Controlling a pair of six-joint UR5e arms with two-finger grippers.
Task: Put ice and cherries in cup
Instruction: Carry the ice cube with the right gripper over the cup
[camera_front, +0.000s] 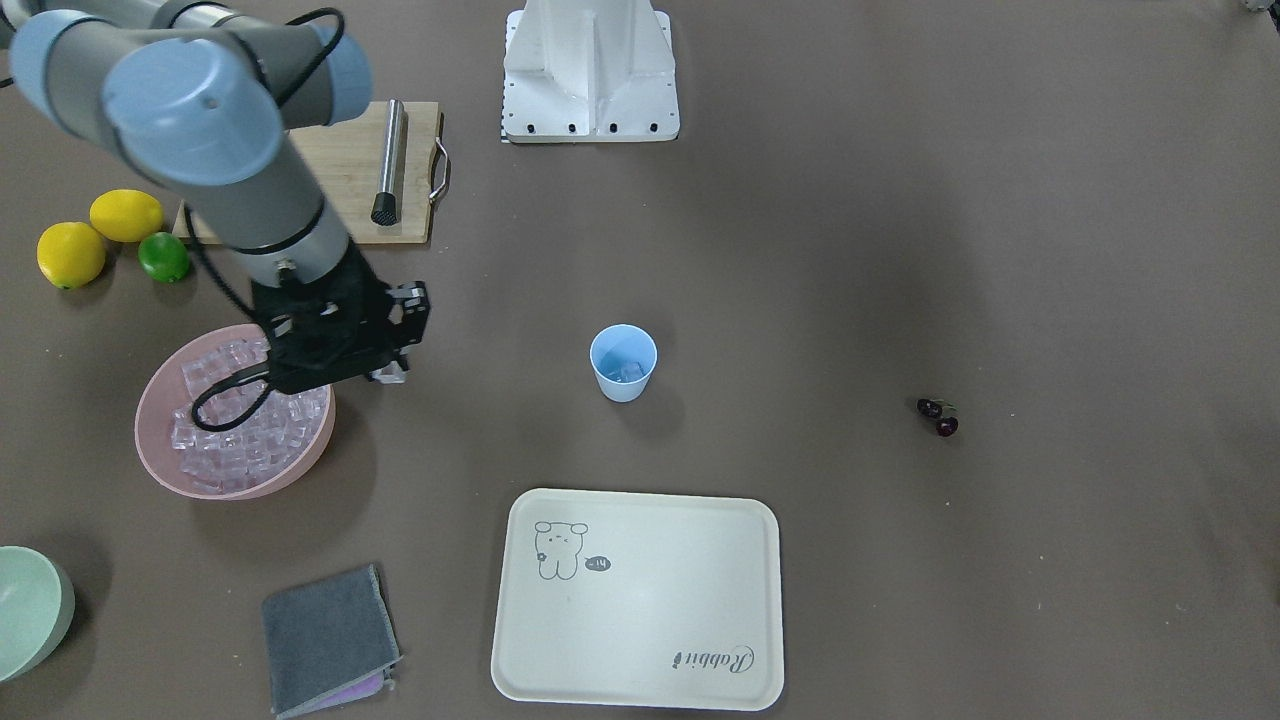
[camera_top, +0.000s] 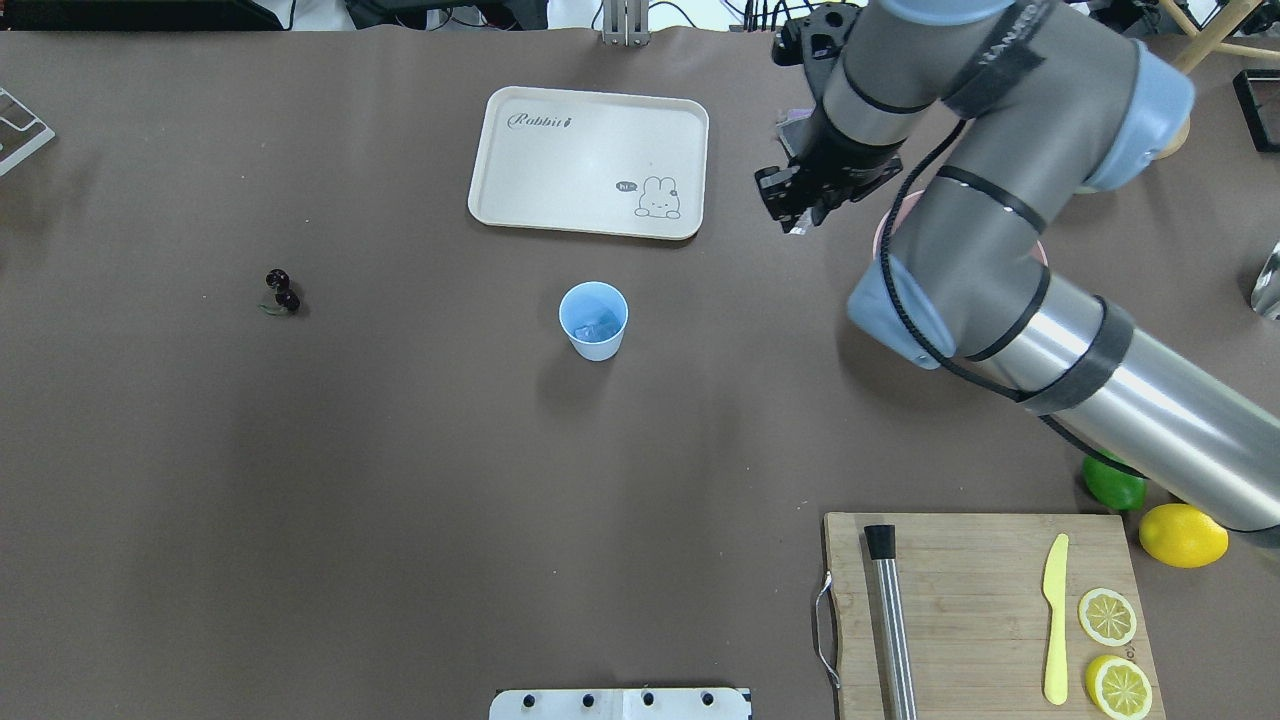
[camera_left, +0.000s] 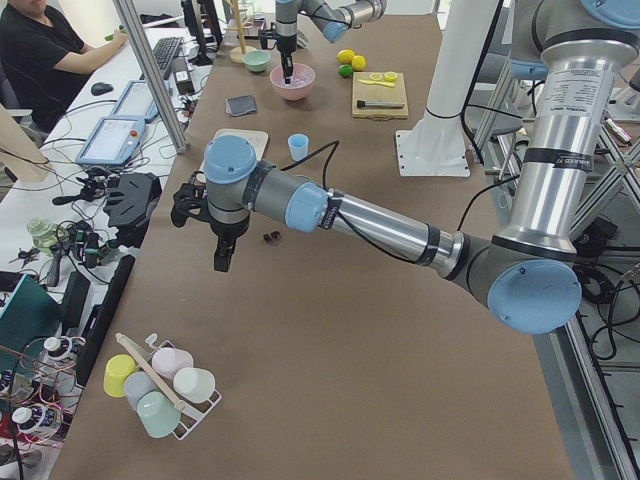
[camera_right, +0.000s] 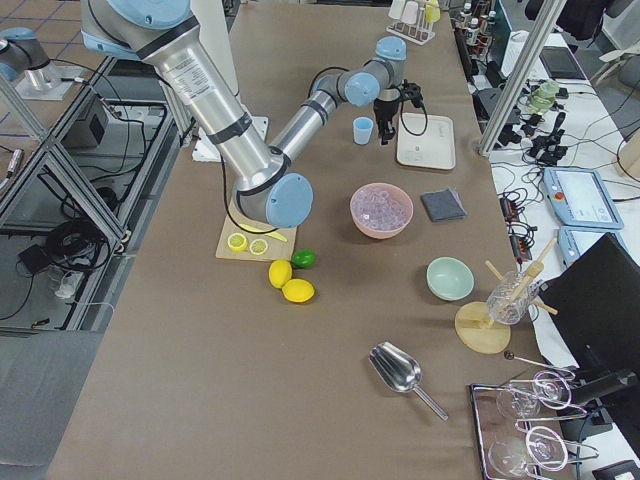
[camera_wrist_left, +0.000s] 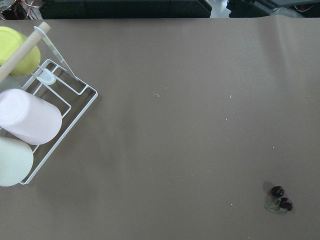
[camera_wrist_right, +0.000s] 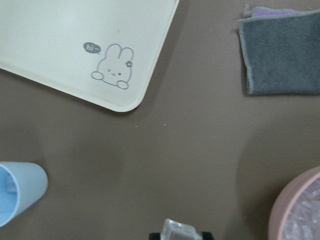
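The light-blue cup stands mid-table with a little ice in it. My right gripper hovers between the cup and the pink bowl, which is full of ice cubes. It is shut on one clear ice cube, held above bare table. The cherries lie alone on the table far to the cup's left. My left gripper hangs above the table near the cherries. I cannot tell whether it is open. Its wrist view shows the cherries at lower right.
A cream tray lies beyond the cup, with a grey cloth beside it. A cutting board holds a muddler, a knife and lemon slices. Lemons and a lime and a green bowl sit near the pink bowl. A cup rack stands at the left end.
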